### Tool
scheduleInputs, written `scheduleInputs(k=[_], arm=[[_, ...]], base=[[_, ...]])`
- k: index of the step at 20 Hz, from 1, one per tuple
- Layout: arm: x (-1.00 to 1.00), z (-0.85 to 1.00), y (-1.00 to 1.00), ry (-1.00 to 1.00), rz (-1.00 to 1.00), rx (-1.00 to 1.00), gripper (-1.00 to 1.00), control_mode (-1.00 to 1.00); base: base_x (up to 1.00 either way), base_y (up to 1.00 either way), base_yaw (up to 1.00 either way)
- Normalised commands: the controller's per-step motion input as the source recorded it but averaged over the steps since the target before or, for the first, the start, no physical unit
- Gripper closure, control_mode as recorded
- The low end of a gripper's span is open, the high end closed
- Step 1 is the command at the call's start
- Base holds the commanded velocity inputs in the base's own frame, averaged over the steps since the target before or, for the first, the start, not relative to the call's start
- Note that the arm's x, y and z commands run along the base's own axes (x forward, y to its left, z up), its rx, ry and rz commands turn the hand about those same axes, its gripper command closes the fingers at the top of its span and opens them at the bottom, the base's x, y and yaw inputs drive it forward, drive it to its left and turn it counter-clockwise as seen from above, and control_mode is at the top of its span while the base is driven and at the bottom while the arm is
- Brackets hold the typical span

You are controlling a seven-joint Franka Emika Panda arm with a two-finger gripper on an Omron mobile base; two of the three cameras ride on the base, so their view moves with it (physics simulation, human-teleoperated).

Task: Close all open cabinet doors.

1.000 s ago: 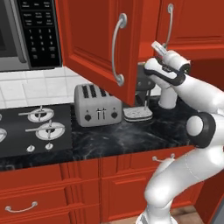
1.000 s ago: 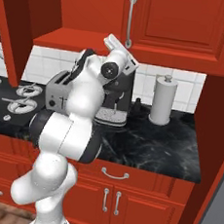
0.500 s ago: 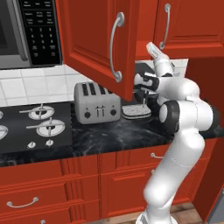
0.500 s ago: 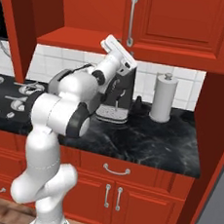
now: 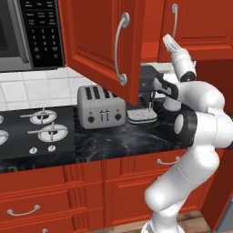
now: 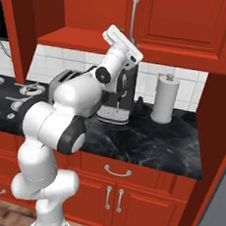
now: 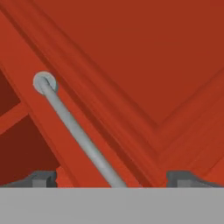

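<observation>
hanging open: left cabinet door (image 5: 102, 43); jaws wide, facing shut door (image 7: 144, 65) w/ handle (image 7: 74, 127).

From behind the arm's left we look forward and down past an open cabinet door (image 5: 102, 45), from behind its right we share the same toaster (image 5: 101, 107) and black counter (image 6: 146, 141), our hand camera sits very close against a closed door (image 7: 131, 65).
</observation>
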Motion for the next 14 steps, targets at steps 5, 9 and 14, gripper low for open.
scheduleInputs(k=[5,9,14], arm=[[-0.74,0.98,-0.22,-0.04,0.11,0.00,-1.00,-1.00],[-0.64,0.76,-0.18,0.07,0.05,0.00,-1.00,-1.00],[-0.63,0.55,-0.14,0.26,0.02,0.00,-1.00,-1.00]], base=[[0.00,0.00,0.00],[0.00,0.00,0.00],[0.00,0.00,0.00]])
